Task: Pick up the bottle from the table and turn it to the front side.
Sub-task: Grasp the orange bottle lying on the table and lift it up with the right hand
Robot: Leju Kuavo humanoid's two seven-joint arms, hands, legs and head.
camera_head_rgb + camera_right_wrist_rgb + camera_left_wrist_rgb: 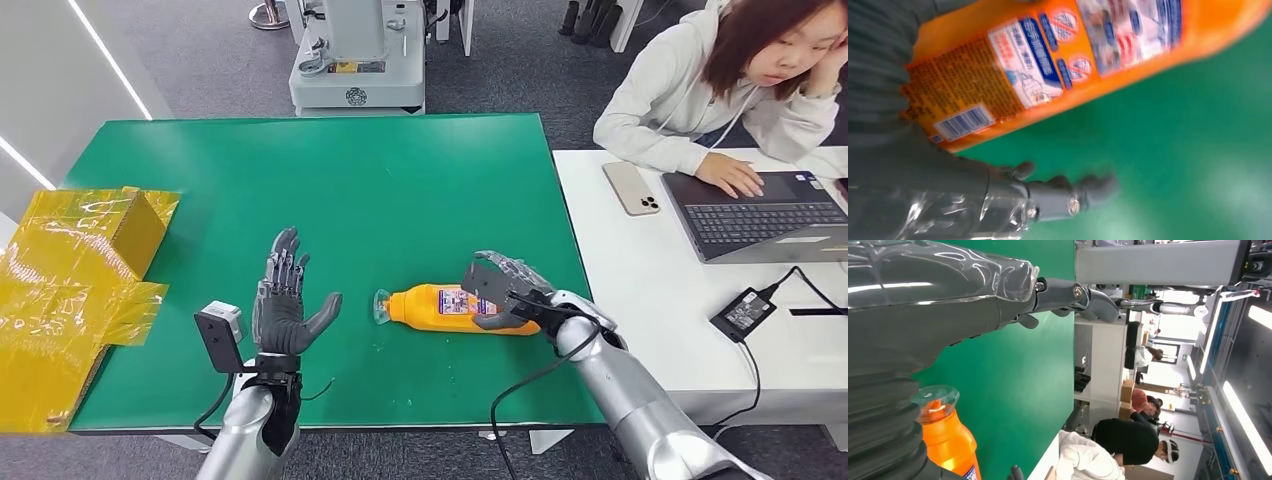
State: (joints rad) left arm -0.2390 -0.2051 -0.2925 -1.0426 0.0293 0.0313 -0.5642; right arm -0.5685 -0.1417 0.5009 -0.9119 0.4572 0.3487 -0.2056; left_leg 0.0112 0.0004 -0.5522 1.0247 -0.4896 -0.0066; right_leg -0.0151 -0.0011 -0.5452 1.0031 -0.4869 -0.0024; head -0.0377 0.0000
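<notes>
An orange bottle (430, 308) with a clear cap lies on its side on the green table (330, 180), cap pointing left. Its barcode label (1048, 65) faces up. My right hand (505, 290) hovers over the bottle's base end with fingers spread above it. Its thumb (1068, 197) is on the near side, and a strip of green shows between fingers and bottle. My left hand (285, 300) stands upright and open just left of the cap, apart from it. The left wrist view shows the cap and neck of the bottle (948, 440) beside the left hand (948, 300).
A yellow taped cardboard box (70, 280) lies at the table's left edge. A white table (650, 290) on the right carries a laptop (760, 215), a phone (631, 188) and a power adapter (742, 312). A person (740, 80) sits there. A grey machine (355, 60) stands beyond the table.
</notes>
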